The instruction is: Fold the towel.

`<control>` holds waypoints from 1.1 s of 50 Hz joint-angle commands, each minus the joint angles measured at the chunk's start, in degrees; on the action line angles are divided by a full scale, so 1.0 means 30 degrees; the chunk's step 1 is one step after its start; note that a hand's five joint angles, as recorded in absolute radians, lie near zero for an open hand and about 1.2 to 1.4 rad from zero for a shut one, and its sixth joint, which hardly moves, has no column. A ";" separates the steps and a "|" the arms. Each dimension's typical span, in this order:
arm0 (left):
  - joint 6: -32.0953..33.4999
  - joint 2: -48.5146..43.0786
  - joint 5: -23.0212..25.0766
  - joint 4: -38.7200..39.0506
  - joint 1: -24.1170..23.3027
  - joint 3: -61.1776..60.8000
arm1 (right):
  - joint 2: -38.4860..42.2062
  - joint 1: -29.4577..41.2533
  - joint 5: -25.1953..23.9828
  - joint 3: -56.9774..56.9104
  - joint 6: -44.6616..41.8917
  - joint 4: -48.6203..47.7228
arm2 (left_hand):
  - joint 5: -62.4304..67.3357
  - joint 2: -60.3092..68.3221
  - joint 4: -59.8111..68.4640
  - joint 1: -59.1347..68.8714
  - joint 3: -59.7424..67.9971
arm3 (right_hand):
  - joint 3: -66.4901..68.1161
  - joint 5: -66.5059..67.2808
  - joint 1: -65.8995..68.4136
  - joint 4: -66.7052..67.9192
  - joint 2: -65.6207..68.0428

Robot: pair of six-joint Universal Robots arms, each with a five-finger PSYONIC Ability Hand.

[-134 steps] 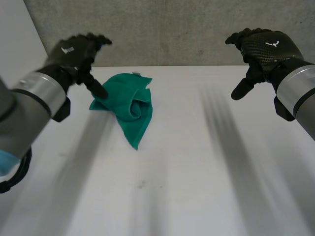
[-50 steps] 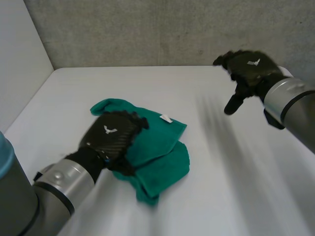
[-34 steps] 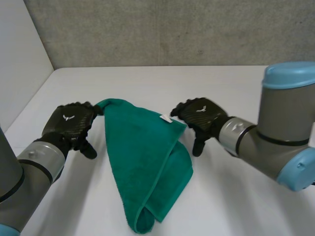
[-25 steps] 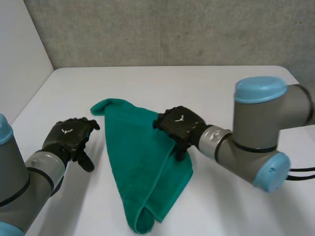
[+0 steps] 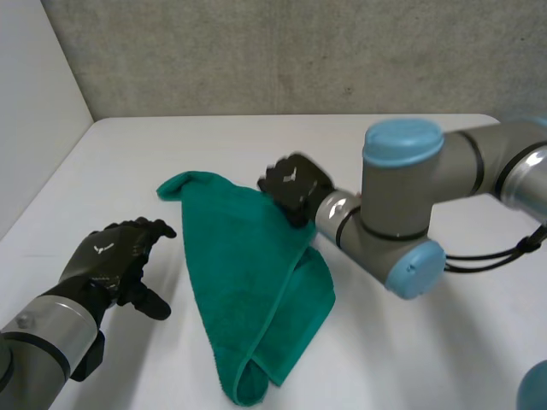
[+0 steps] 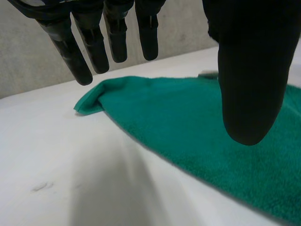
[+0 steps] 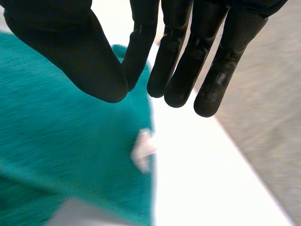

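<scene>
Since half a second ago the right robot hand point(image 5: 291, 184) has slid back toward the towel's far edge, and the left robot hand point(image 5: 109, 261) has drawn a little away from the cloth. There is one green towel point(image 5: 248, 273), lying near the middle of the white surface point(image 5: 197, 141). It is partly doubled over, wide at its far edge and narrowing to a looped fold at the near end. Two robot hands are in view. The right one is over the towel's far right corner, fingers partly curled and holding nothing. One white tag point(image 7: 143, 145) sits on the cloth below its fingertips. The left one is beside the towel's left edge, apart from it, with its fingers spread, relaxed and empty.
</scene>
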 commanded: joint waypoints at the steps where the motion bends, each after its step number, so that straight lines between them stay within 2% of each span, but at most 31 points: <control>1: -0.0600 0.0128 0.0089 -0.0023 0.0156 0.0075 | -0.1449 0.0013 0.1380 -0.0781 0.0875 0.1669 | 0.0644 0.0468 0.0521 0.0109 0.0196 | -0.3970 -0.3640 -0.0334 -0.4156 -0.3987; 2: -0.0600 0.0099 0.0061 -0.0023 0.0127 0.0075 | -0.0783 0.0013 0.1087 -0.0198 0.0673 0.2693 | 0.0644 0.0468 0.0521 0.0109 0.0196 | -1.0713 -1.0382 -0.7077 -1.0899 -1.0730; 3: -0.0629 0.0069 0.0089 -0.0023 0.0097 0.0017 | -0.0399 -0.0016 0.1026 -0.0105 0.0642 0.2935 | 0.0589 0.0412 0.0466 0.0054 0.0141 | -1.1335 -1.1005 -0.7699 -1.1522 -1.1352; 7: -0.0630 0.0039 0.0090 -0.0023 0.0038 -0.0013 | 0.0861 -0.0016 0.0676 0.0071 0.0291 0.3026 | 0.0476 0.0300 0.0354 -0.0058 0.0028 | -1.2798 -1.2468 -0.9162 -1.2984 -1.2815; 12: -0.0630 0.0010 0.0060 -0.0023 0.0038 -0.0013 | 0.1508 -0.0221 -0.0525 -0.0191 -0.0296 0.3026 | 0.0476 0.0300 0.0353 -0.0059 0.0028 | -1.3024 -1.2694 -0.9388 -1.3210 -1.3041; 16: -0.0630 0.0010 0.0060 -0.0023 0.0067 -0.0013 | 0.2066 -0.0251 -0.0762 -0.0631 -0.0208 0.2967 | 0.0420 0.0243 0.0297 -0.0115 -0.0028 | -1.2351 -1.2021 -0.8715 -1.2537 -1.2368; 17: -0.0630 0.0010 0.0060 -0.0023 0.0068 -0.0013 | 0.2733 -0.0164 -0.0646 -0.1559 -0.0179 0.2938 | 0.0420 0.0243 0.0297 -0.0115 -0.0028 | -0.4802 -0.4471 -0.1165 -0.4988 -0.4818; 19: -0.0630 0.0010 0.0089 -0.0023 0.0126 -0.0100 | 0.2886 -0.0104 -0.0616 -0.2152 -0.0208 0.2938 | 0.0420 0.0243 0.0297 -0.0115 -0.0028 | 0.3249 0.3580 0.6885 0.3063 0.3232; 24: -0.0630 0.0010 0.0060 0.0006 0.0126 -0.0101 | 0.2625 0.0013 -0.0470 -0.3470 0.0985 0.2326 | 0.0420 0.0243 0.0297 -0.0115 -0.0028 | 0.4170 0.4500 0.7806 0.3984 0.4153; 28: -0.0630 0.0010 0.0060 0.0007 0.0126 -0.0071 | -0.0737 0.0042 -0.0440 -0.3591 0.3303 0.1416 | 0.0420 0.0244 0.0297 -0.0115 -0.0028 | 0.4170 0.4500 0.7806 0.3984 0.4153; 29: -0.0630 0.0010 0.0060 0.0007 0.0126 -0.0042 | -0.2545 -0.0074 -0.0411 -0.3387 0.4032 0.1182 | 0.0420 0.0243 0.0297 -0.0115 -0.0028 | 0.4170 0.4500 0.7806 0.3984 0.4153; 30: -0.0659 0.0010 0.0060 0.0007 0.0126 -0.0013 | -0.2563 -0.0075 -0.0410 -0.3385 0.4040 0.1180 | 0.0364 0.0188 0.0241 -0.0171 -0.0084 | 0.4170 0.4500 0.7806 0.3984 0.4153; 32: -0.0659 0.0010 0.0031 0.0007 0.0126 0.0045 | -0.4457 -0.0104 -0.0265 -0.3036 0.4593 0.1063 | 0.0308 0.0131 0.0185 -0.0227 -0.0140 | 0.4170 0.4500 0.7806 0.3984 0.4153; 36: -0.0776 0.0010 0.0002 0.0094 0.0214 0.0192 | -0.5229 0.0072 0.0234 -0.2887 0.4596 0.1209 | -0.0250 -0.0426 -0.0373 -0.0785 -0.0698 | 0.4170 0.4500 0.7806 0.3984 0.4153; 37: -0.0776 -0.0019 0.0002 0.0095 0.0243 0.0221 | -0.6157 0.0101 0.1307 -0.2713 0.4538 0.1412 | -0.0808 -0.0984 -0.0931 -0.1343 -0.1256 | 0.4170 0.4500 0.7806 0.3984 0.4153; 41: -0.1330 -0.0543 -0.0057 -0.0051 0.0040 0.0543 | -0.7598 0.0072 0.3828 -0.2595 0.3985 0.1737 | -0.1822 -0.1999 -0.1945 -0.2357 -0.2270 | 0.4170 0.4500 0.7806 0.3984 0.4153; 46: -0.3204 -0.1774 0.0235 -0.0344 -0.0546 0.0953 | -0.8012 0.0072 0.5740 -0.2887 0.2314 0.1444 | -0.1711 -0.1888 -0.1834 -0.2246 -0.2159 | 0.4170 0.4500 0.7806 0.3984 0.4153; 53: -0.4788 -0.4348 0.2925 -0.2451 -0.2624 0.2064 | -0.8100 0.0072 0.6855 -0.3532 0.0759 0.1092 | -0.1711 -0.1887 -0.1834 -0.2246 -0.2159 | 0.4170 0.4500 0.7806 0.3984 0.4153; 55: -0.4819 -0.4703 0.3193 -0.2570 -0.2802 0.2212 | -0.8100 0.0101 0.6884 -0.3474 0.0729 0.1121 | -0.1711 -0.1887 -0.1834 -0.2246 -0.2159 | 0.4170 0.4500 0.7806 0.3984 0.4153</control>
